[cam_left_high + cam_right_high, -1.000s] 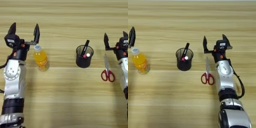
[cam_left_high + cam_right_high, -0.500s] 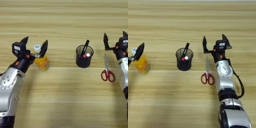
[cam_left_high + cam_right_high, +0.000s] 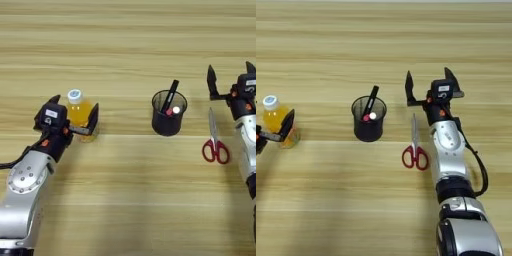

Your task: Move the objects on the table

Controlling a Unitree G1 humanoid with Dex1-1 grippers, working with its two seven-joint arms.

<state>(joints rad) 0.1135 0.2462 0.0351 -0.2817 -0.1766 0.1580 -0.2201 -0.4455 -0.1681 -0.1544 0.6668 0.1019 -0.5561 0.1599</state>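
Observation:
The small orange-drink bottle (image 3: 80, 114) with a white cap stands upright at the left of the table (image 3: 125, 45). My left gripper (image 3: 75, 106) is open and straddles it, one black finger on each side and neither pressed against it. In the middle is the black mesh pen cup (image 3: 168, 119), holding a black marker and a red-white one. Red-handled steel scissors (image 3: 215, 141) lie flat to its right, blades pointing away from me. Just behind the scissors' tips my right gripper (image 3: 430, 85) stands open, holding nothing.
Bare wooden planks stretch across the far half of the table and along the front between the two arms. My right forearm (image 3: 448, 150) lies close beside the scissors.
My left gripper has come down and toward me, from behind the bottle's cap to around its body. The right arm, pen cup and scissors have stayed put.

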